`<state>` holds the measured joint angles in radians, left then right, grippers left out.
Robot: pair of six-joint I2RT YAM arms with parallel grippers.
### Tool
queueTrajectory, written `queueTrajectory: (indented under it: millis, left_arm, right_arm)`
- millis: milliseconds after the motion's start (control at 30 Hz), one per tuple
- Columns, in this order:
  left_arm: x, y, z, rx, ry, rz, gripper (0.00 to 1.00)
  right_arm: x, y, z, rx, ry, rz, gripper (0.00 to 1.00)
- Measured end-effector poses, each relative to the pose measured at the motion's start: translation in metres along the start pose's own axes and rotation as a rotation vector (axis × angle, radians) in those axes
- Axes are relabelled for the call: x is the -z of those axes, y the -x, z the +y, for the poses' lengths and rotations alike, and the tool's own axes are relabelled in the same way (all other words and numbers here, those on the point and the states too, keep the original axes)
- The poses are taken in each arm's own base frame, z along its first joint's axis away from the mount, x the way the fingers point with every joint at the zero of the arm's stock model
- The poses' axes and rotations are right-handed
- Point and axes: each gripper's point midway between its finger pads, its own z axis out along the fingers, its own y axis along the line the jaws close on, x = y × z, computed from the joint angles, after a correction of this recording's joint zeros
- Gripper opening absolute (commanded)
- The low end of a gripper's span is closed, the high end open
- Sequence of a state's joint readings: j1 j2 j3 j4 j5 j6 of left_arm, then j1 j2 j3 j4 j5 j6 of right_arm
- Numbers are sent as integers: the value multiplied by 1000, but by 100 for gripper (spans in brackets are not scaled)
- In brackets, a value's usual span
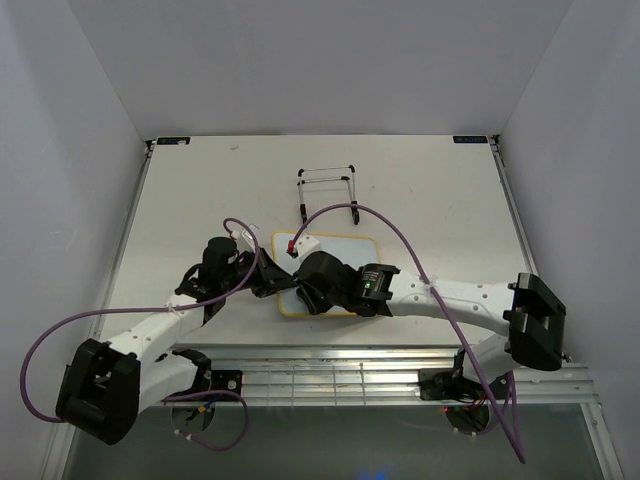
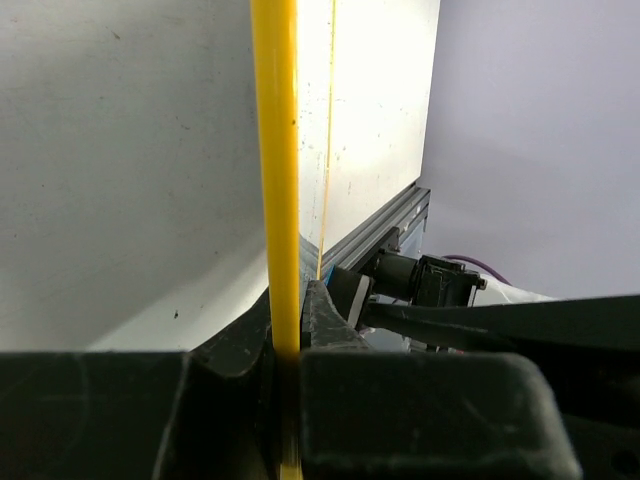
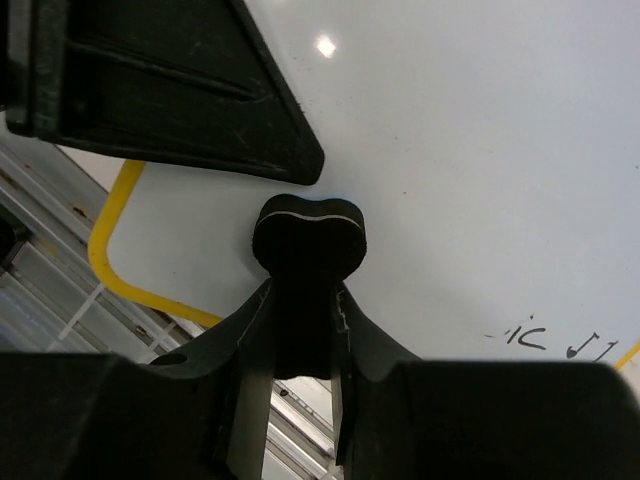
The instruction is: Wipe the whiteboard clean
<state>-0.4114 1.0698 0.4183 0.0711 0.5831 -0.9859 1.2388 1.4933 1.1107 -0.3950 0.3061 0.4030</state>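
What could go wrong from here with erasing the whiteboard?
The left pincer clamps the whiteboard only by its thin yellow edge, so wiping pressure might twist the board or make it slip. The eraser in the right pincer is away from the leftover marks near the board's edge, so they may be missed.

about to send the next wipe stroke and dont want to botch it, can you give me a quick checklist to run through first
1. Left claw clamped on the whiteboard frame edge: ok.
2. Eraser gripped in the right claw: ok.
3. Eraser pressed onto the board surface: cannot tell from these views.
4. Board wiped blank: not ok, ink marks show near one corner.
5. Wire stand out of the stroke path: ok, it stands apart, beyond the far edge of the board.
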Motion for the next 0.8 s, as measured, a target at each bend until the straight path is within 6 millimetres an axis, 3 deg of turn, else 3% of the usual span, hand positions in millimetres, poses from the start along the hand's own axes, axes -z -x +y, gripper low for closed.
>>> queueTrajectory:
  millis: [200, 400, 600, 733, 800]
  left_arm:
    - [0, -3, -1, -7, -8, 18, 0]
    - [0, -2, 0, -17, -9, 15, 0]
    - [-3, 13, -3, -39, -10, -60, 0]
    - [-4, 16, -5, -42, -16, -76, 0]
    - [-4, 16, -5, -38, -16, -76, 0]
  right_arm:
    - [4, 0, 13, 23, 49, -18, 8]
    - [0, 0, 8, -7, 77, -21, 8]
    - [-10, 6, -31, -188, 48, -47, 8]
    - [-11, -6, -67, -280, -41, -38, 8]
    - [-11, -10, -72, -284, -65, -28, 8]
